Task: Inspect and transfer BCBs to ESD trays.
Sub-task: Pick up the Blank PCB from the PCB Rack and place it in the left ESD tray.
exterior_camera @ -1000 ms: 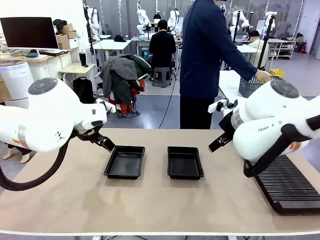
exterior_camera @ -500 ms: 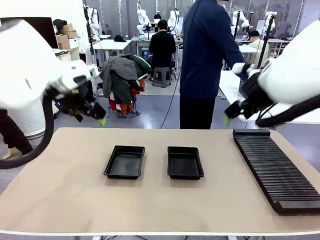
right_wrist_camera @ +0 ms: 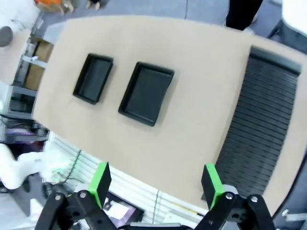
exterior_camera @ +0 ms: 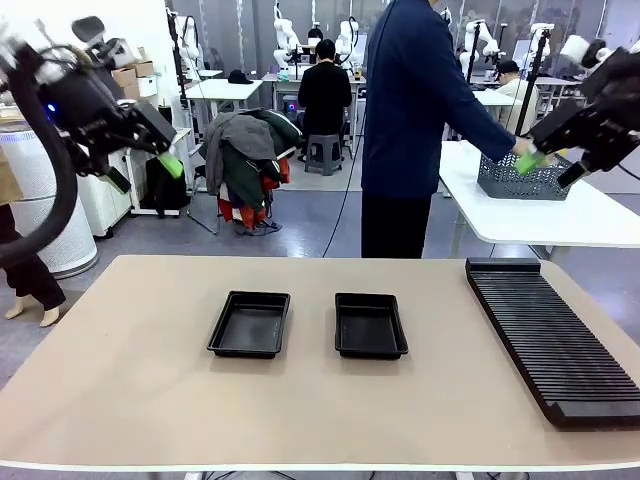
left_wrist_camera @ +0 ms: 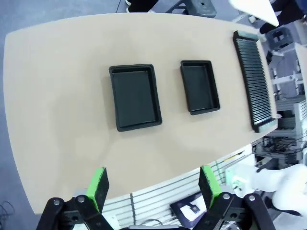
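The left arm is raised high at the far left, above table height. Its left gripper [exterior_camera: 145,172] tilts down and to the right towards the table [exterior_camera: 150,400]. From the left wrist, the left gripper [left_wrist_camera: 154,184] has its jaws spread wide, and the green pads [left_wrist_camera: 100,184] have nothing between them.

The right arm is lifted in the same way at the far right. The right gripper [exterior_camera: 553,166] angles down and to the left, and in the front view it stands in front of a grey mesh basket [exterior_camera: 520,182] on a white table beyond. The right wrist view shows the right gripper [right_wrist_camera: 156,183] fully open as well, holding nothing.

The two ESD trays sit side by side near the middle of the table, close together but not touching, and well below both grippers. The left tray [exterior_camera: 250,323] and the right tray [exterior_camera: 370,325] both show bare black floors. Both wrist cameras look down on them from above — left tray [left_wrist_camera: 135,97] and right tray [left_wrist_camera: 199,86] from the left wrist, left tray [right_wrist_camera: 93,78] and right tray [right_wrist_camera: 146,93] from the right.

A long black slotted rack [exterior_camera: 555,340] runs along the table's right side, from far to near. A person [exterior_camera: 415,110] in dark blue stands beyond the far edge, turned to the right — one hand [exterior_camera: 522,152] is at the basket's rim.
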You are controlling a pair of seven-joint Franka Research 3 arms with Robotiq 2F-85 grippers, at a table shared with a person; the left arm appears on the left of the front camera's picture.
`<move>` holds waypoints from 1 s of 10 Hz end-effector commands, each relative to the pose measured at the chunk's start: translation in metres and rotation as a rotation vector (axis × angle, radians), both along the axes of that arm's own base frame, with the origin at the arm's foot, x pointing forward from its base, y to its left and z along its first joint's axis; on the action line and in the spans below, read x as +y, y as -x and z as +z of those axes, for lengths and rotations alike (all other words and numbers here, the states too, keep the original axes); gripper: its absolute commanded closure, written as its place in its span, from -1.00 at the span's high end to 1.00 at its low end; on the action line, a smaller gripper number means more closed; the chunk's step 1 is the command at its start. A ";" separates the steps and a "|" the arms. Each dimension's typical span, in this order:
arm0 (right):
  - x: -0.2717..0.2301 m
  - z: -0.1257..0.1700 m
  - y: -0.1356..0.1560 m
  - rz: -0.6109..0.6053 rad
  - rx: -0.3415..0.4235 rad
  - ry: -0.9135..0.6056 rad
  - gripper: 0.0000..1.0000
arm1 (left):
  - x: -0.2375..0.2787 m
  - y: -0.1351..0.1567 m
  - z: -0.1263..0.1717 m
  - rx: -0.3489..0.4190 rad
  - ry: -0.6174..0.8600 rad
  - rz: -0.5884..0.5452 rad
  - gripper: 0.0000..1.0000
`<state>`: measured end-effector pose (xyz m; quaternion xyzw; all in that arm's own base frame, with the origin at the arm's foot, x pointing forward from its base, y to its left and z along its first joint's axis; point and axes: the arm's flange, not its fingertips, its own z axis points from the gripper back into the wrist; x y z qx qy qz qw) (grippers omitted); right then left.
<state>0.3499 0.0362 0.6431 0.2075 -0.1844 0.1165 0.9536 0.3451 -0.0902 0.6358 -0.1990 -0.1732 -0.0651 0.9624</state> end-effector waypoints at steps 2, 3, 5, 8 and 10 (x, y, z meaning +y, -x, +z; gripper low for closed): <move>-0.033 0.022 -0.010 -0.013 0.125 -0.175 1.00 | 0.018 0.007 0.028 0.055 0.086 0.060 1.00; -0.045 0.032 -0.012 -0.041 0.166 -0.209 1.00 | 0.022 0.009 0.034 0.053 0.114 0.077 1.00; -0.061 0.042 -0.011 -0.103 0.199 -0.205 1.00 | 0.028 0.009 0.044 0.071 0.136 0.084 1.00; -0.078 0.049 -0.010 -0.131 0.219 -0.228 1.00 | 0.034 0.014 0.058 0.075 0.138 0.090 1.00; -0.087 0.047 -0.009 -0.144 0.219 -0.238 1.00 | 0.033 0.022 0.069 0.064 0.114 0.095 1.00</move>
